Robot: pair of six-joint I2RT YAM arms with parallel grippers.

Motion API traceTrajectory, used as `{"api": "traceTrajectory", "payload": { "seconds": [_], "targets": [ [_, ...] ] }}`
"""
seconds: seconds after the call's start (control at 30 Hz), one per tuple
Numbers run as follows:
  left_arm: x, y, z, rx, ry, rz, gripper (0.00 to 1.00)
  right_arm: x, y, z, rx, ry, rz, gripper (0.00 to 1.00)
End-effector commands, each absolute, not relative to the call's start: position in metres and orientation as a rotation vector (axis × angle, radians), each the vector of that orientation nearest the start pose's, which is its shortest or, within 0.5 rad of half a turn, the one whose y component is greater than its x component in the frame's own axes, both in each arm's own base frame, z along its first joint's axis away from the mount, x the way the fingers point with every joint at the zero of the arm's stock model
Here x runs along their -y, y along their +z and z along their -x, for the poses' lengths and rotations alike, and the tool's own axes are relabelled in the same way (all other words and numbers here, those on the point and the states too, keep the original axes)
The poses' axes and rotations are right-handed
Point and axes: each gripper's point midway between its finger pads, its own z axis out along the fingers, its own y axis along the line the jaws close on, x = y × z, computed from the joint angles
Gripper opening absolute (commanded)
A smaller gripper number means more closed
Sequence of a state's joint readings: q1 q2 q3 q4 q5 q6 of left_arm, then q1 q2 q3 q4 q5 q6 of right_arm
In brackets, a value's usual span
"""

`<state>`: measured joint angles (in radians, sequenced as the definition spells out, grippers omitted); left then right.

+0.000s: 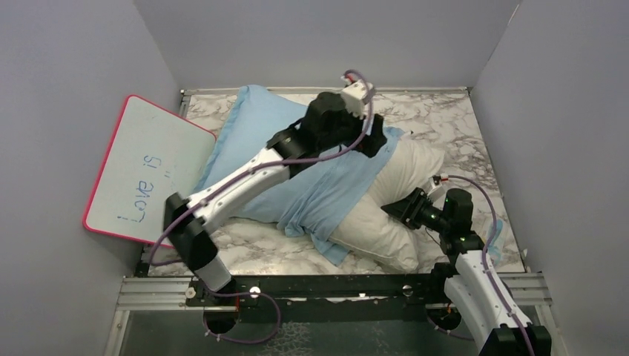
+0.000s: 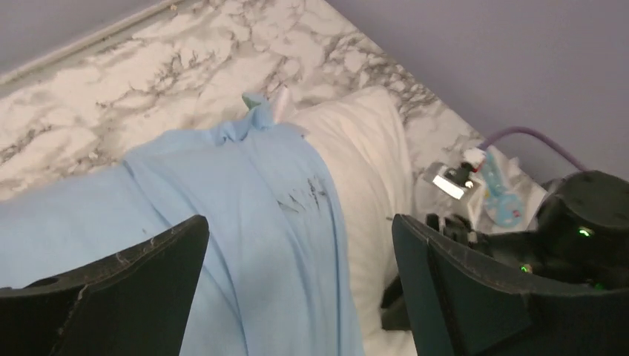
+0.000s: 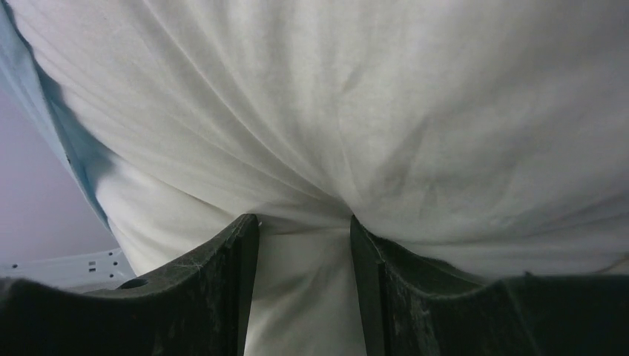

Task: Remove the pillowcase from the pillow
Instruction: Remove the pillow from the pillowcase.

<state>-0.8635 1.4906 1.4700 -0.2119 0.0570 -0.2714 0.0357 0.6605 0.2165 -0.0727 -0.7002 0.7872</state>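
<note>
Top external view, hidden parts: left arm (image 1: 245,178) lies across the middle of the pillow (image 1: 386,215), covering part of the pillowcase (image 1: 252,126); its fingers are tucked under the wrist and cannot be made out here.

Pillow: off-white, on the marble table (image 1: 460,126), near-right end bare, far-left part sleeved.

Pillowcase: plain light blue face up, bunched in folds over the pillow's far half; a small mint-green corner sticks up at its far edge in the left wrist view, with faint dark marks on the cloth.

Left gripper (image 2: 297,226): jaws spread wide, nothing between them, poised above the pillowcase.

Right gripper (image 3: 303,230): jaws drawn in on a pinched fold of the pillow's white fabric at its bare end; the pillow fills that view, blocking all else but a blue sliver, grey wall and metal rail at left.

Whiteboard (image 1: 148,170): pink-rimmed, leaning at the left wall, lettered "Love is"; its right edge is behind the pillowcase.

Packet (image 2: 504,196): clear, holding something blue, beside the right arm; contents unclear.
</note>
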Motion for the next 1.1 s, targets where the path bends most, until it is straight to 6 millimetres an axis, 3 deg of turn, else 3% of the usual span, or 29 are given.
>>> {"api": "traceTrajectory", "payload": {
  "seconds": [0.0,0.13,0.2,0.33,0.4,0.43,0.47,0.5,0.53,0.6,0.7,0.77,0.9,1.0,1.07],
  "targets": [
    [0.43,0.296,-0.355,-1.859,-0.706,-0.885,0.96,-0.142,0.047,-0.163,-2.411,1.194,-0.515,0.54],
    [0.456,0.274,-0.412,-1.904,-0.674,-0.926,0.97,-0.139,0.033,-0.157,-2.483,1.156,-0.546,0.53],
    [0.464,0.259,-0.42,-1.938,-0.811,-0.917,0.96,-0.14,0.029,-0.154,-2.504,1.161,-0.549,0.53],
    [0.462,0.219,-0.417,-2.023,-0.88,-0.959,0.93,-0.14,0.025,-0.15,-2.528,1.157,-0.555,0.53],
    [0.458,0.2,-0.406,-2.066,-0.907,-1.007,0.76,-0.138,0.025,-0.15,-2.533,1.141,-0.557,0.53],
    [0.454,0.194,-0.404,-2.086,-0.896,-1.008,0.63,-0.137,0.026,-0.151,-2.539,1.126,-0.554,0.53],
    [0.45,0.19,-0.405,-2.107,-0.875,-0.991,0.44,-0.135,0.027,-0.152,-2.546,1.103,-0.545,0.53],
    [0.448,0.192,-0.406,-2.106,-0.858,-0.973,0.14,-0.133,0.029,-0.153,-2.555,1.072,-0.542,0.53],
    [0.447,0.2,-0.409,-2.086,-0.85,-0.951,0.0,-0.13,0.033,-0.156,-2.56,1.042,-0.55,0.53],
    [0.45,0.225,-0.414,-2.015,-0.865,-0.893,0.0,-0.132,0.046,-0.159,-2.552,1.069,-0.56,0.52],
    [0.455,0.271,-0.415,-1.898,-0.922,-0.831,0.0,-0.138,0.093,-0.173,-2.494,1.128,-0.531,0.51],
    [0.456,0.293,-0.416,-1.848,-0.935,-0.804,0.0,-0.129,0.123,-0.192,-2.437,1.035,-0.541,0.53],
    [0.452,0.31,-0.416,-1.828,-0.929,-0.769,0.0,-0.076,0.18,-0.23,-2.327,0.603,-0.6,0.68],
    [0.448,0.316,-0.412,-1.83,-0.95,-0.726,0.0,-0.033,0.213,-0.248,-2.259,0.295,-0.65,0.9],
    [0.449,0.323,-0.408,-1.789,-0.995,-0.693,0.0,-0.011,0.23,-0.259,-2.198,0.157,-0.686,0.99]
  ]
}}
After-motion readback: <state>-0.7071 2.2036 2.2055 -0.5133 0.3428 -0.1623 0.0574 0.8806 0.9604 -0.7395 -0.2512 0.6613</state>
